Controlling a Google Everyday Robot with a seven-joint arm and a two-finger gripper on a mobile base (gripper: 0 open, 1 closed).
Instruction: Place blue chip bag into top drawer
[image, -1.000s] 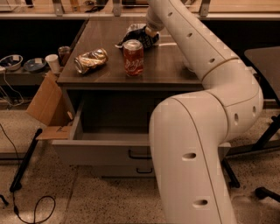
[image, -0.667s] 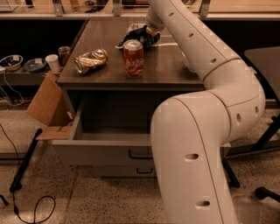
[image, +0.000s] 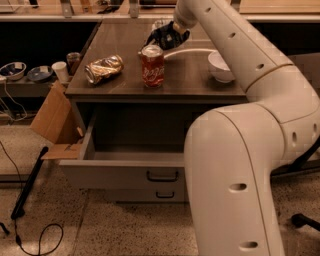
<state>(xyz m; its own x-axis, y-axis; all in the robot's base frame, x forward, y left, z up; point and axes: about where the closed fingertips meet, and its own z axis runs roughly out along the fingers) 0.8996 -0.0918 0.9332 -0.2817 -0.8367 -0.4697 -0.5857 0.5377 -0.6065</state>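
The blue chip bag, dark and crumpled, is at the back of the brown cabinet top, just behind the red soda can. My gripper is at the end of the white arm that comes in from the upper right. It is right on the bag's top right side, and the bag and wrist hide its fingers. The top drawer stands pulled out below the cabinet top. Its grey inside is open to view, and its dark handle faces me.
A red soda can stands in front of the bag, and a crushed gold can lies to its left. A white bowl sits on the right. My arm's large white body fills the right foreground. The lower drawer is closed. A cardboard box leans at left.
The near part of my arm has shifted a little to the right. The bag has moved slightly up and to the right. The cans and drawer sit as before.
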